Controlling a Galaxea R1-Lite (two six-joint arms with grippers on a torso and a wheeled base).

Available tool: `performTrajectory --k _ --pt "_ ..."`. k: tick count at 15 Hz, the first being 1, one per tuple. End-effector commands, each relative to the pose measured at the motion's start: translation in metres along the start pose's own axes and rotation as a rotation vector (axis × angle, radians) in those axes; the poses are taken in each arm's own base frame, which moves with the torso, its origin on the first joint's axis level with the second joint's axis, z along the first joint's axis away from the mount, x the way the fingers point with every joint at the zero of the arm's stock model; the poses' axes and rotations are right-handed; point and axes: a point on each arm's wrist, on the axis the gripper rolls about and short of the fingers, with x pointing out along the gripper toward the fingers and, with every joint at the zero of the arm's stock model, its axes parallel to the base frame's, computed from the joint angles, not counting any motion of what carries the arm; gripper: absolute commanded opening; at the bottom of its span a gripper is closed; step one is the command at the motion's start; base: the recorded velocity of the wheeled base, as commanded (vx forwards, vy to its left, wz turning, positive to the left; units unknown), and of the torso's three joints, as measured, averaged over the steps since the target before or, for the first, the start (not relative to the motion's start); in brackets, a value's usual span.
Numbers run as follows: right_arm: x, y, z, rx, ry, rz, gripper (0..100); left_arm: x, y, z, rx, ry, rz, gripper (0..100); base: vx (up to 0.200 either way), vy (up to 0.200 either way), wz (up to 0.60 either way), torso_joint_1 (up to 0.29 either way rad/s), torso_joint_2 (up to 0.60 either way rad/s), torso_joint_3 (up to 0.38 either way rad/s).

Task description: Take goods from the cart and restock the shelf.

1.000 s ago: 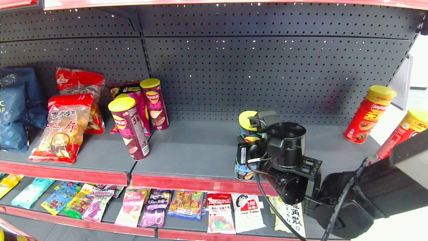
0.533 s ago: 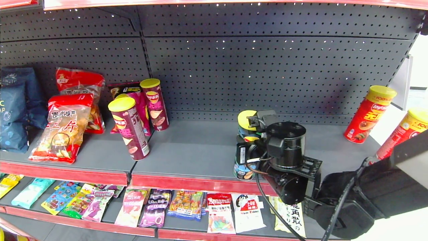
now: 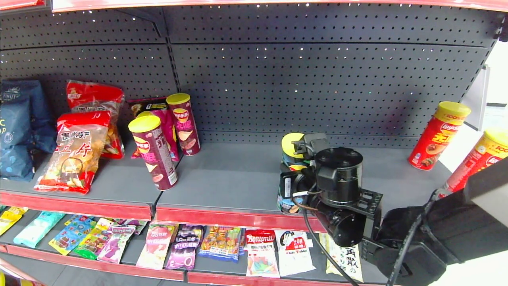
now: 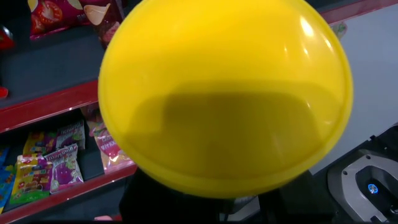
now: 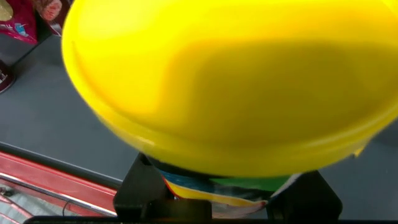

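Note:
A dark blue can with a yellow lid [image 3: 291, 143] stands upright near the front edge of the grey shelf [image 3: 230, 178]. My right gripper [image 3: 291, 186] is shut on its body from the front. In the right wrist view the same lid [image 5: 230, 81] sits close up, with the can's body [image 5: 217, 186] between the black jaws. In the left wrist view another yellow lid [image 4: 224, 93] is right in front of the camera, on a can held in my left gripper, whose fingers are hidden beneath it.
Two purple cans [image 3: 152, 157] [image 3: 183, 123] stand at the shelf's left, beside red snack bags [image 3: 75, 151] and blue bags [image 3: 20, 127]. Two red cans [image 3: 438, 135] [image 3: 476, 159] stand at the right. Bare shelf lies between the groups. Flat packets [image 3: 222, 242] line the lower shelf.
My right arm has hardly moved with the can still in its gripper. Nothing else on the shelf has moved.

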Motion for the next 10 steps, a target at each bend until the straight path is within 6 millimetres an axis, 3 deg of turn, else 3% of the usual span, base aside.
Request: performTrajectory --k 1,6,7,10 --pt "0.0004 0.0001 -0.0031 -0.006 0.009 0.000 0 0.0001 0.0000 0.0000 0.000 0.001 0.000 0 0.000 0.000 0.00 0.000 0.00 0.000" --pt "0.0017 0.0009 -0.0039 -0.006 0.011 -0.001 0 0.0001 0.0000 0.0000 0.000 0.001 0.000 0 0.000 0.000 0.00 0.000 0.00 0.000" --pt "0.0020 0.0011 -0.0044 -0.006 0.012 -0.001 100 0.0002 0.0000 -0.0004 -0.002 0.002 0.000 0 0.000 0.000 0.00 0.000 0.00 0.000" --pt "-0.0002 0.0023 -0.0026 -0.006 0.006 0.004 100 0.0003 -0.0001 -0.0017 -0.003 0.003 0.000 0 0.000 0.000 0.00 0.000 0.00 0.000"
